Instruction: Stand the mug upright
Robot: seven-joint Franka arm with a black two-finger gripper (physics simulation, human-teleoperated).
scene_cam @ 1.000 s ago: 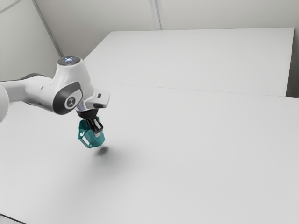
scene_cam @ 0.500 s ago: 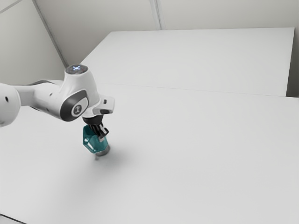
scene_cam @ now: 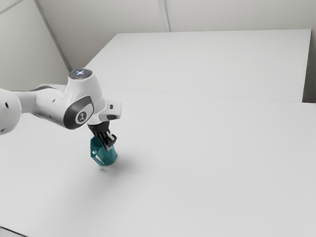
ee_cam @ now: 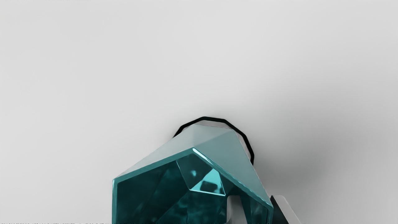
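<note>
The pale, plain surface [scene_cam: 207, 168] spreads out beneath the pincer [scene_cam: 112, 143] and well past it toward the exterior view's right; a thin seam [scene_cam: 197, 94] crosses beyond the pincer; just below the pincer, the mug [scene_cam: 105, 157] is base-down at the surface, full contact unclear; a soft shadow [scene_cam: 129, 165] lies beside it.

The exterior view looks down from well back beside the Franka arm [scene_cam: 47, 104], the wrist view from near into the teal mug [ee_cam: 217, 140], which both share.
</note>
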